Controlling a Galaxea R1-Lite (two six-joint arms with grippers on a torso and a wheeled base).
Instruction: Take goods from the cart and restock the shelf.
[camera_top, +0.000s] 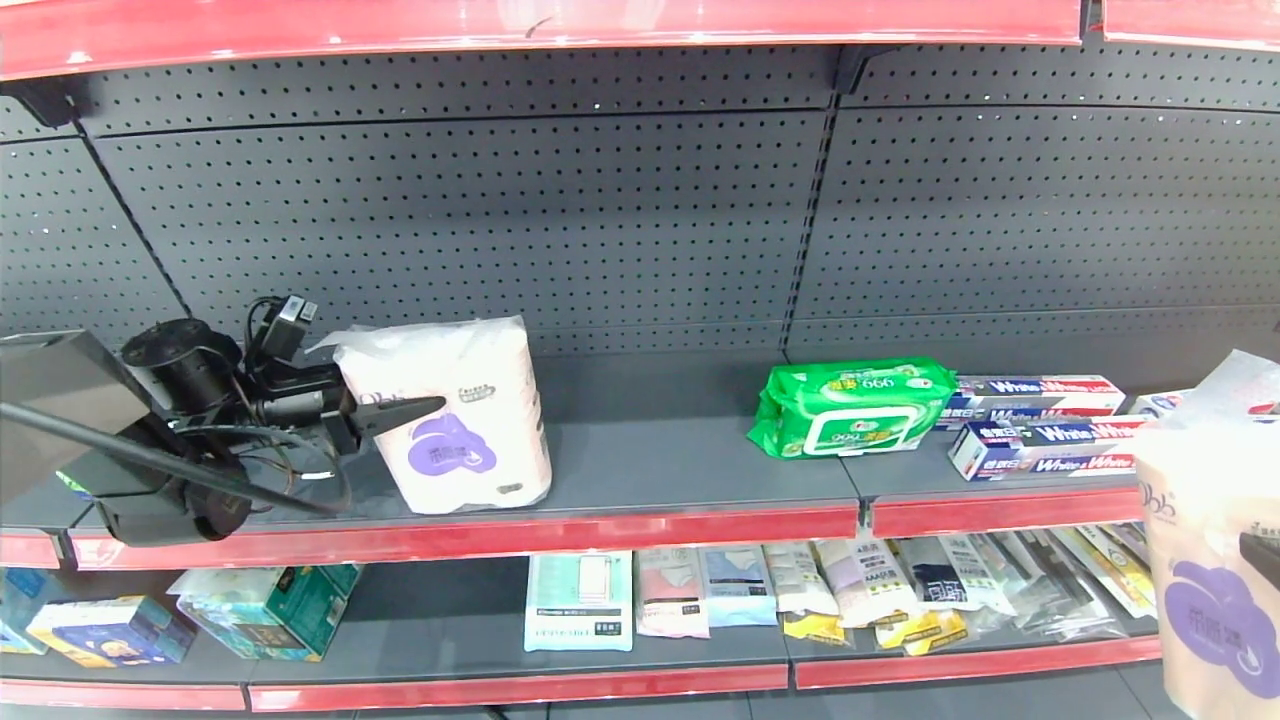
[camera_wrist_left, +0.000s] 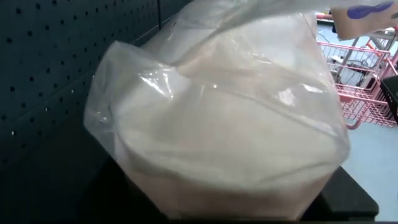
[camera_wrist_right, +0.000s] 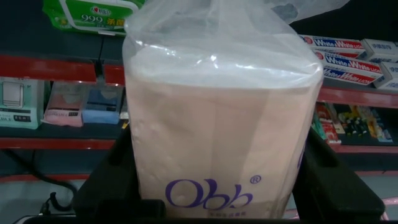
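On the middle shelf (camera_top: 650, 460), left end, toilet-paper pack (camera_top: 460, 415) stands upright near the front edge, base on the board. Left gripper (camera_top: 405, 410) closed around it from the side: one finger across the pack's front face, the other hidden behind. Right gripper (camera_wrist_right: 221, 186) low at far right, clamped on second toilet-paper pack (camera_top: 1205, 560), fingers pressing both sides, pack held off the shelf, in front of it. Green wet-wipes pack (camera_top: 855, 405) and toothpaste boxes (camera_top: 1040, 430) lie further right on the same shelf, just beside each other. Pink cart (camera_wrist_left: 364, 87) sits beyond the first pack in the left wrist view.
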